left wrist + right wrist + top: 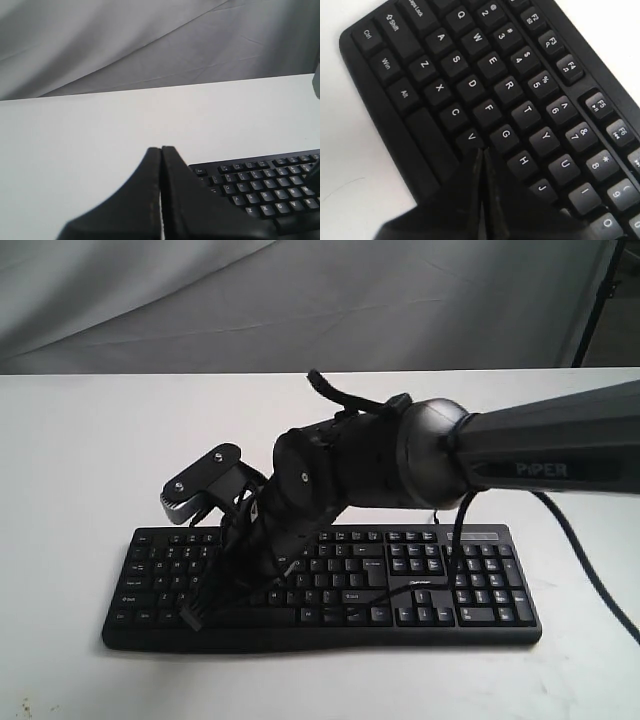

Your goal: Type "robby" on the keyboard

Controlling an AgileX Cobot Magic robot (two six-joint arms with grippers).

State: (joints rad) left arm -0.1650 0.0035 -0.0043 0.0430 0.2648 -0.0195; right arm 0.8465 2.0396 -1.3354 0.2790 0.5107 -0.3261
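Pinching its two fingers flat together with nothing between them, the right gripper (481, 152) is pointing tip-down at the letter block of the keyboard (480, 590). Its tip is sitting just beside the V key (471, 136) and the G key (506, 133), and whether it is touching a keycap cannot be told. The B key is lying hidden under the fingers, so I am judging that one of the two b's is the letter in hand. The R key (509, 85) is lying a couple of rows up from the tip.

The keyboard is lying flat on the white table (80, 440), its long axis running side to side in the exterior view. The right arm is reaching across it onto its left half and is clearly the nearer one. The left gripper (161, 150), likewise clenched and empty, is hovering over bare table off the keyboard's left end, with the keys lying apart from its tip.
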